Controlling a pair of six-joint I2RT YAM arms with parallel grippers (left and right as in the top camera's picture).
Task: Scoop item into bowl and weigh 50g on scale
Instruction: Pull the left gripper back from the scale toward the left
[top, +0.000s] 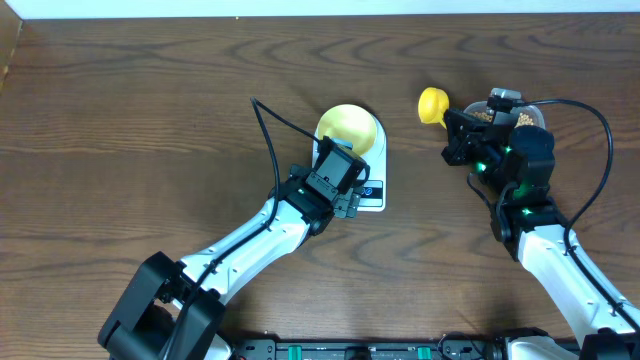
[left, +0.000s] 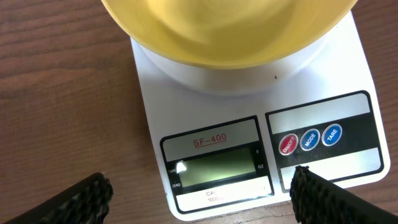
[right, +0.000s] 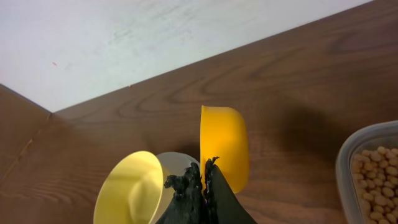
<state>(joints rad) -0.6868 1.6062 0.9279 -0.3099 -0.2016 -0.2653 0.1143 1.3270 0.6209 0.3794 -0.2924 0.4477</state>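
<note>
The pale yellow-green bowl (top: 348, 128) (left: 230, 31) (right: 130, 190) stands on the white scale (top: 374, 196) (left: 249, 99) (right: 177, 163), and no beans show in it. My left gripper (top: 345, 168) (left: 199, 186) hovers open over the scale's front, its fingers (left: 81, 199) on either side of the screen, on which I can read no digits. My right gripper (top: 460, 135) (right: 204, 177) is shut on the handle of a yellow scoop (top: 433, 103) (right: 224, 146), held between the bowl and the tub. The beans (top: 485, 115) (right: 373, 180) lie in that tub.
A clear plastic tub (top: 535, 112) (right: 344, 163) sits at the far right, largely hidden under my right arm in the overhead view. The table's far edge (right: 186, 68) meets a white wall. A black cable (top: 268, 135) arcs left of the scale.
</note>
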